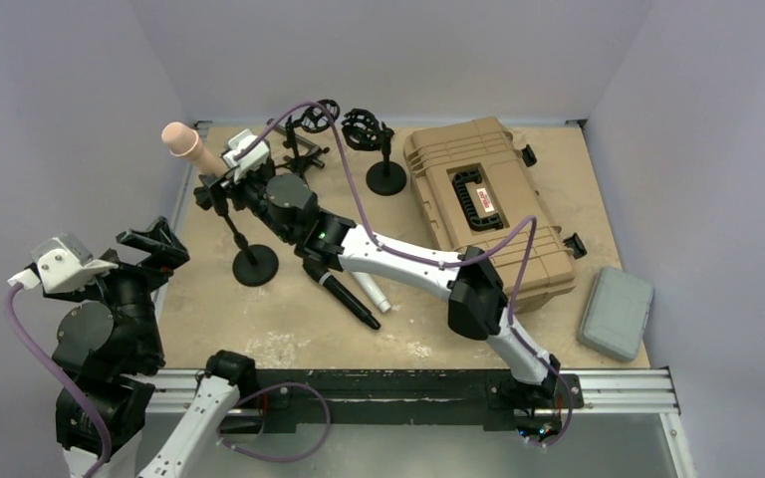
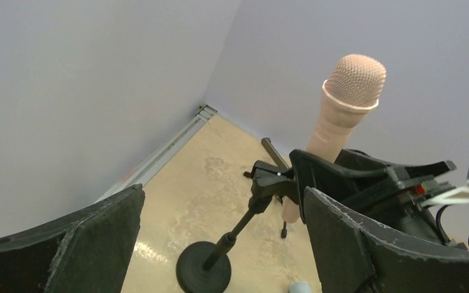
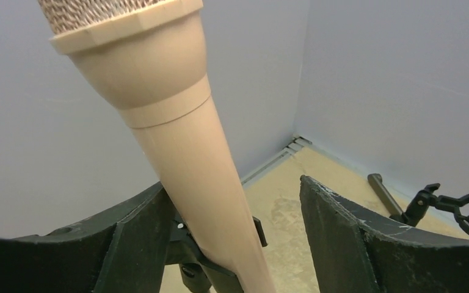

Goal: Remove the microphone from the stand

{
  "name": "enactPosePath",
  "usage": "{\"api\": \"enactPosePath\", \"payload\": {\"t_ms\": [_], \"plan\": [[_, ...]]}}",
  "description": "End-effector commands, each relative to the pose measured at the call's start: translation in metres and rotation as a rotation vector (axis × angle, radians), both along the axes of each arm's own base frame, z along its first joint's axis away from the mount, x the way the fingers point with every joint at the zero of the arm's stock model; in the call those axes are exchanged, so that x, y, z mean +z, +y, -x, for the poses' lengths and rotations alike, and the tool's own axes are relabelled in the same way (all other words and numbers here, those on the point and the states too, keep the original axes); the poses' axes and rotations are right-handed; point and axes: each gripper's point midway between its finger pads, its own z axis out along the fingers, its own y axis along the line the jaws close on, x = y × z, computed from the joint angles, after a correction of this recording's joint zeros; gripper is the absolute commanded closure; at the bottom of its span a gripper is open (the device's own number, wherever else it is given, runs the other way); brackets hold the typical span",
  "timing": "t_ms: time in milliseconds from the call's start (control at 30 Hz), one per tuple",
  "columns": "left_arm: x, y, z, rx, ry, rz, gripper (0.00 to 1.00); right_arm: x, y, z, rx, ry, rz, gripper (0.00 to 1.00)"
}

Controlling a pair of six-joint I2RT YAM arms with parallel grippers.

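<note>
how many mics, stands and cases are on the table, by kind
microphones: 3 (peach mic, black mic, white mic)
stands: 3 (peach mic's stand, round-base back stand, second back stand)
cases: 2 (tan case, grey case)
total: 8

Three microphones (peach microphone [image 1: 181,139], black microphone [image 1: 351,301], white microphone [image 1: 374,294]), three stands (left stand [image 1: 255,267], middle stand [image 1: 304,151], right stand [image 1: 386,179]) and two cases (tan case [image 1: 483,204], grey case [image 1: 617,313])

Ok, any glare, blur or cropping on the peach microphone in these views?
Top external view: soft even light, sharp, peach microphone small at far left. Left wrist view: sharp, pale sheen on the table beside the stand base. Right wrist view: microphone very close, its head cut off by the top edge, between the right fingers.
</note>
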Motion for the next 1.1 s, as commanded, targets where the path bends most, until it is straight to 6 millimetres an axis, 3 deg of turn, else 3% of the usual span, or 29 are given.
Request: {"api": "enactPosePath", "payload": {"t_ms": [0, 133, 200, 367, 500, 833, 933, 1067], "plan": [[-0.028, 0.0, 0.002, 0.01, 0.056, 0.062, 0.01, 0.035, -0.014, -0.013, -0.126, -0.068, -0.03, 0.32], [-0.043, -0.008, -0.002, -0.026, 0.086, 0.081, 0.02, 0.028, -0.006, -0.014, -0.115, -0.111, 0.007, 0.44], [-0.049, -0.013, -0.005, -0.044, 0.11, 0.088, 0.02, 0.027, 0.0, -0.008, -0.069, -0.136, 0.029, 0.57], [-0.066, -0.039, -0.017, -0.177, 0.173, 0.106, 0.01, 0.036, 0.005, 0.022, 0.118, -0.203, 0.068, 0.88], [-0.078, -0.064, -0.023, -0.308, 0.179, 0.116, 0.01, 0.045, 0.002, 0.044, 0.311, -0.258, 0.121, 1.0], [-0.111, -0.125, -0.04, -0.614, 0.266, 0.14, 0.01, 0.04, -0.016, 0.037, 0.584, -0.261, 0.202, 1.0], [-0.126, -0.114, -0.055, -0.537, 0.311, 0.099, 0.01, 0.036, -0.02, 0.037, 0.628, -0.266, 0.212, 1.0], [-0.13, -0.082, -0.077, -0.367, 0.326, -0.07, 0.0, 0.028, -0.023, 0.034, 0.68, -0.25, 0.215, 1.0]]}}
